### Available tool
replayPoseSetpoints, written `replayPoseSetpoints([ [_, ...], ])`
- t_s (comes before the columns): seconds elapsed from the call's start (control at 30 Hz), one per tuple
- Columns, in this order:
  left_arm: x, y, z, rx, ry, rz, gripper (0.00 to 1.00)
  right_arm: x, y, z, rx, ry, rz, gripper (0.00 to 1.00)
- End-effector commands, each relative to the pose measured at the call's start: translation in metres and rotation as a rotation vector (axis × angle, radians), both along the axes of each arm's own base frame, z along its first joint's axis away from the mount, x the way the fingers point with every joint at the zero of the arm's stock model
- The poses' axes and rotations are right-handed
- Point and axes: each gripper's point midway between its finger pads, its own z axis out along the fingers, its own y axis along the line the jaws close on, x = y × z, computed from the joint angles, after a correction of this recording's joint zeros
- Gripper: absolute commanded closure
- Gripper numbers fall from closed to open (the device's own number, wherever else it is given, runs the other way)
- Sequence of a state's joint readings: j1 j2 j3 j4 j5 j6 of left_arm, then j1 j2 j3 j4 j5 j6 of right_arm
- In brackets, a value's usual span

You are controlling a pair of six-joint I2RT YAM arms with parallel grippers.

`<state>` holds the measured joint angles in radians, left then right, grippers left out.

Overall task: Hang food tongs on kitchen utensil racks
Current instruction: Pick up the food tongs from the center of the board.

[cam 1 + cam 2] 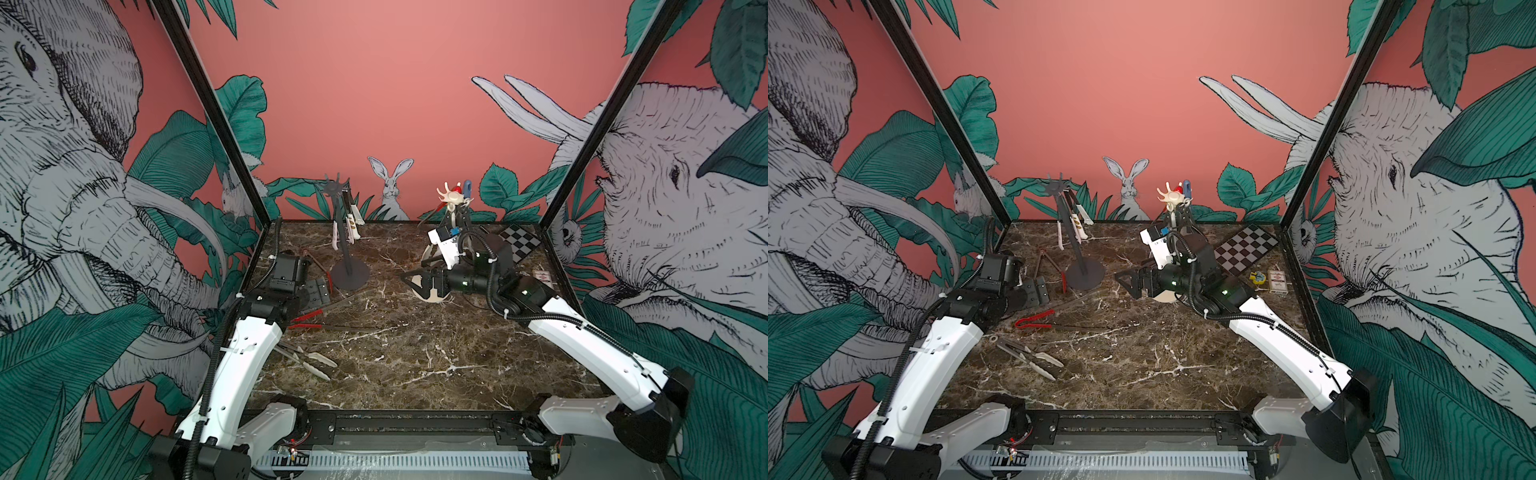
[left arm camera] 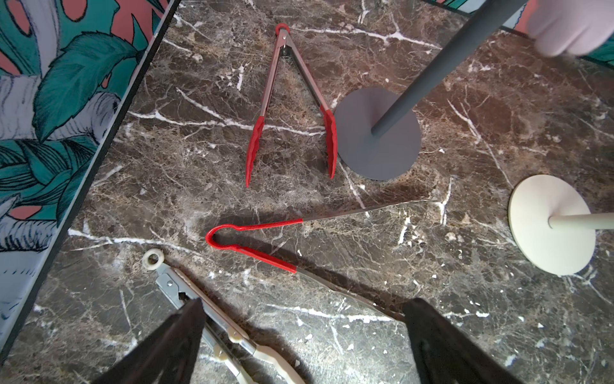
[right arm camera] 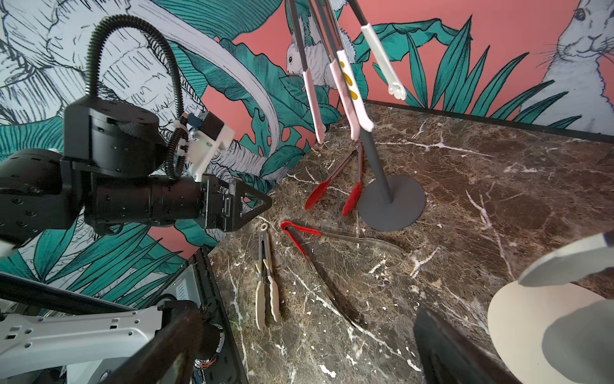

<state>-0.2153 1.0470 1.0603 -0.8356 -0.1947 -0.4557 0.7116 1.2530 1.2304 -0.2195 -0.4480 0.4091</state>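
Three food tongs lie on the marble: red-tipped tongs (image 2: 255,146) beside the dark grey rack's base (image 2: 365,143), red-handled tongs (image 2: 265,258), and cream-tipped tongs (image 2: 167,282). My left gripper (image 2: 304,309) hovers open and empty above them, one finger over the cream-tipped pair. The dark grey kitchen utensil rack (image 1: 341,232) carries pink- and cream-tipped tongs (image 3: 345,83). Red and blue tongs ends (image 1: 461,189) show at the crown of the cream rack (image 1: 452,195). My right gripper (image 1: 411,280) stands open and empty in front of the cream rack's base (image 2: 545,246).
A checkered board (image 1: 1246,249), a small card box (image 1: 1278,282) and a yellow-blue item (image 1: 1258,277) lie at the back right. Printed walls and black frame posts enclose the marble table (image 1: 415,353) on three sides.
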Motion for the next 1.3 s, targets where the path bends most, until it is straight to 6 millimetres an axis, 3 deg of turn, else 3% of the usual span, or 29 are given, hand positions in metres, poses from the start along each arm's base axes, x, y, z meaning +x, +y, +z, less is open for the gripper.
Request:
replayPoseSetpoints([
  [0.0,0.007,0.002,0.006,-0.019,-0.032,0.013,0.04,-0.007,-0.008,0.009,0.000,-0.037,-0.007,0.01],
  [0.3,0.018,0.020,-0.009,-0.044,0.031,0.047,0.04,-0.027,-0.022,0.017,0.009,-0.023,0.007,0.01],
  [0.63,0.042,0.060,-0.022,-0.044,0.099,0.092,0.08,-0.047,-0.038,0.036,0.046,-0.015,-0.002,0.01],
  [0.83,0.065,0.075,-0.031,-0.010,0.153,0.057,0.13,-0.052,-0.044,0.044,0.051,-0.007,-0.013,0.01],
  [1.17,0.107,0.080,-0.070,0.051,0.274,-0.102,0.26,-0.062,-0.052,0.064,0.069,-0.027,-0.006,0.01],
  [1.27,0.119,0.082,-0.078,0.067,0.292,-0.131,0.28,-0.063,-0.052,0.061,0.060,-0.011,-0.004,0.01],
])
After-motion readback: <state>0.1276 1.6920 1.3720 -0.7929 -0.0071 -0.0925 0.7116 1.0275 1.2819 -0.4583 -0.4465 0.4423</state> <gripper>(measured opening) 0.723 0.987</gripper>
